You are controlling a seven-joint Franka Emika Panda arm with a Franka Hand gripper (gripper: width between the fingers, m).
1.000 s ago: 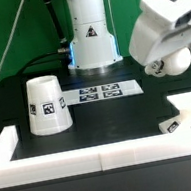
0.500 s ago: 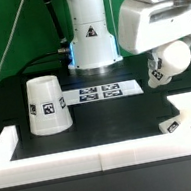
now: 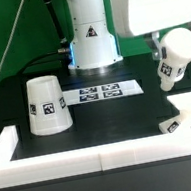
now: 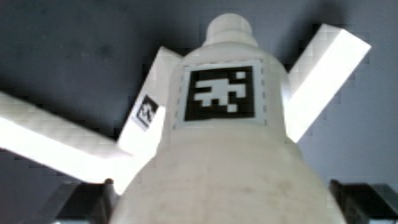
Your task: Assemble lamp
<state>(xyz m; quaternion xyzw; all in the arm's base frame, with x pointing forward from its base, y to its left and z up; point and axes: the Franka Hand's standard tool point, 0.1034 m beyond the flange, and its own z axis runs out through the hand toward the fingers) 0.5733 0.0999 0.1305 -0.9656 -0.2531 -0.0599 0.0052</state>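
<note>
My gripper is shut on the white rounded bulb and holds it in the air at the exterior view's right, tilted with its neck pointing down. In the wrist view the bulb fills the frame with its tag facing the camera, and dark fingers show on both sides of it. The base with spread bar-like legs lies on the table below the bulb, a tag on its side. The tapered shade stands mouth down at the exterior view's left, well apart.
The marker board lies in the middle in front of the arm's pedestal. A low white wall runs along the front and up the left side. White bars spread behind the bulb in the wrist view.
The hand has swung and turned over the right side of the table with the bulb in it. The bulb now hangs tilted with its neck down. Shade and base have not moved.
</note>
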